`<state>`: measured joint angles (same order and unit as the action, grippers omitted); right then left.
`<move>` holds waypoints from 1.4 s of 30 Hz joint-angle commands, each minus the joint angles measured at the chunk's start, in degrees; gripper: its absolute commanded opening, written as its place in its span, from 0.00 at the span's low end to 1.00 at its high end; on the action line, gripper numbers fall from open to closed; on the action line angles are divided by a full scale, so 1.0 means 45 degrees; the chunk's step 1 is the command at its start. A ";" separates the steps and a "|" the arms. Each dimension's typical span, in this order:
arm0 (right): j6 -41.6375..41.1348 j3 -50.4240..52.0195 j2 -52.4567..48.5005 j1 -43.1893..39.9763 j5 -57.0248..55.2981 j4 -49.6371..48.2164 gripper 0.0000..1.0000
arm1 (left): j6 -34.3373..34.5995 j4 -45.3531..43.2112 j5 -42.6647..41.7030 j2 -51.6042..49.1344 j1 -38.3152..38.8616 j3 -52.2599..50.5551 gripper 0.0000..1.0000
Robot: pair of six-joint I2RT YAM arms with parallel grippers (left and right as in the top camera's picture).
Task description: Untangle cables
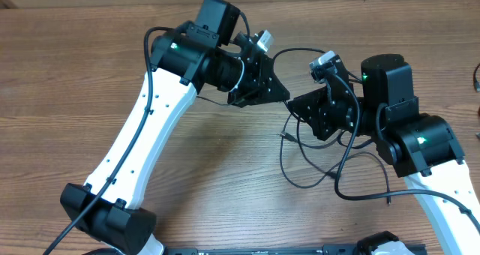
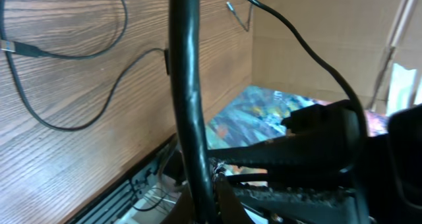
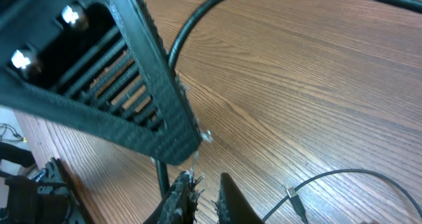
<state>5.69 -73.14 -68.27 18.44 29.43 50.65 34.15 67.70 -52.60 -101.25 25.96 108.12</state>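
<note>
Wooden counter carried the cables, looped at lower centre of the overhead view. Left pincer seemed clamped on one cord, while right pincer stood slightly apart, empty. It should regrip near the crossing and pull slowly.

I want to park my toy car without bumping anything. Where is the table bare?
Bare table: the whole patch left of the left arm, and the front middle between that arm and the cables. Crowded: around the right arm, where the cables loop.
</note>
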 commanded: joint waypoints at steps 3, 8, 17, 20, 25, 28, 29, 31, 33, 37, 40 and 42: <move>0.0476 0.0019 0.0058 0.0500 -0.0049 0.0000 0.15 | -0.0204 -0.0053 -0.1039 0.0170 -0.0243 0.0078 0.04; 0.1137 0.0019 0.0053 0.0923 -0.0180 -0.0024 0.25 | -0.0160 -0.0058 -0.1608 0.0170 -0.0243 0.0078 0.04; 0.1137 0.0019 0.0044 0.0923 -0.0350 -0.0335 0.21 | -0.0568 -0.0053 -0.1860 0.0170 -0.0282 0.0078 0.04; 0.1127 0.0019 0.0044 0.0889 -0.0345 -0.0253 0.13 | -0.1384 -0.0049 -0.1744 0.0170 -0.0495 0.0078 0.04; 0.1083 0.0019 0.0049 0.0889 -0.0345 -0.0058 0.04 | -0.2171 0.0369 -0.0131 0.0170 -0.1146 0.0078 0.04; 0.1073 0.0015 0.0049 0.0889 -0.0272 0.0053 0.04 | -0.2181 0.0865 0.0685 0.0170 -0.1676 0.0078 0.04; 0.1073 0.0015 0.0049 0.0889 -0.0087 0.0044 0.04 | -0.2239 0.1015 0.0801 0.0170 -0.1889 0.0078 0.04; 0.1083 0.0015 0.0049 0.0889 0.0602 -0.0092 0.04 | -0.2555 0.1137 0.0811 0.0170 -0.2259 0.0078 0.04; 0.1083 0.0015 0.0049 0.0889 0.1054 -0.0228 0.04 | -0.2550 0.1151 0.0797 0.0170 -0.2370 0.0078 0.04; 0.1088 0.0015 0.0044 0.0903 0.1486 -0.0393 0.04 | -0.2482 0.1137 0.0544 0.0170 -0.2312 0.0078 0.04; 0.1088 0.0015 0.0044 0.0903 0.1486 -0.0427 0.04 | -0.2390 0.1127 0.0000 0.0170 -0.2079 0.0078 0.04; 0.1088 0.0015 0.0044 0.0903 0.1486 -0.0491 0.04 | -0.2127 0.1132 -0.0097 0.0170 -0.1943 0.0078 0.04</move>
<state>10.35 -73.14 -68.27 22.17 34.74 49.15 24.62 72.69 -50.72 -101.25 15.86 108.12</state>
